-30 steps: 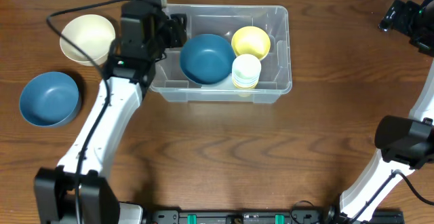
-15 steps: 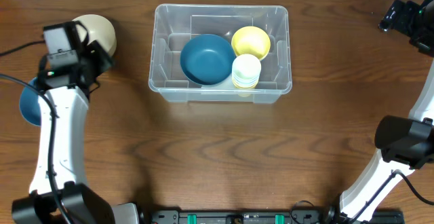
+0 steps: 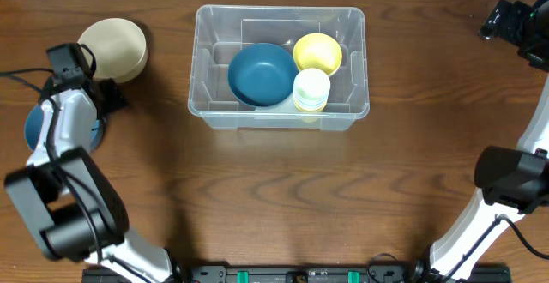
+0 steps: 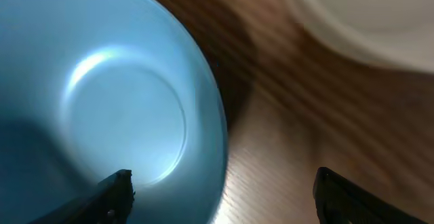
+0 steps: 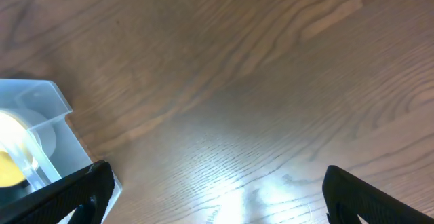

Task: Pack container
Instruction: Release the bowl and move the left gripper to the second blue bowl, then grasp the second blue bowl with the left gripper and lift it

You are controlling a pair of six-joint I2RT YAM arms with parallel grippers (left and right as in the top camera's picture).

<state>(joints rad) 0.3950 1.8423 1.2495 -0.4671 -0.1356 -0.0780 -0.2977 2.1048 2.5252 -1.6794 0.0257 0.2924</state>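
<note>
The clear container stands at the back middle of the table and holds a blue bowl, a yellow bowl and a stack of cream cups. A second blue bowl lies at the far left, mostly hidden under my left arm in the overhead view. My left gripper hangs open over that bowl's right rim, one finger above the bowl's inside and one above bare wood. My right gripper is open over bare table at the far right, with the container's corner at its left.
A cream bowl sits just behind the left blue bowl, blurred at the top right of the left wrist view. The left arm runs along the table's left side. The right arm stands at the right edge.
My left arm has swung from the container's left end out to the far left, over the loose blue bowl, and its jaws have spread wider. The right arm has not moved.
</note>
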